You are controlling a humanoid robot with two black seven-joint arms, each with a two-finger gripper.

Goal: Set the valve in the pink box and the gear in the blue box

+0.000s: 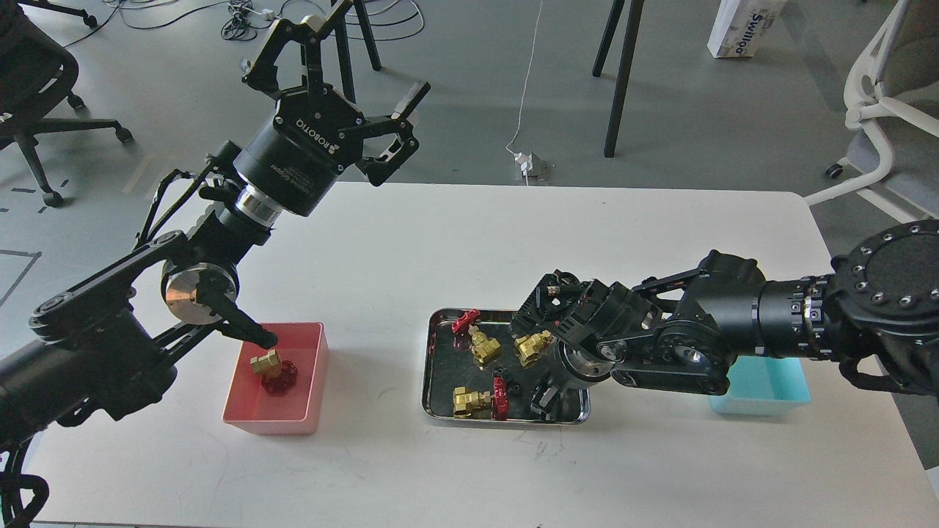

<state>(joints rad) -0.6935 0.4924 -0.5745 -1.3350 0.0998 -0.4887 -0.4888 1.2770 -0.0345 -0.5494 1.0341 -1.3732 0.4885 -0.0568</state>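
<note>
Head view | valve in pink box | left end effector raised well above, open

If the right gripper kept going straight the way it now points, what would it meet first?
The right gripper points down into the steel tray, so it would most likely meet the tray floor near the front edge, right of the valve lying there. Its fingertips are dark, and a small black gear may lie there; depth is unclear.

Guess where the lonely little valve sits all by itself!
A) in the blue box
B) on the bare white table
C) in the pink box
C: one valve lies inside the pink box, apart from the three valves in the steel tray.
</note>
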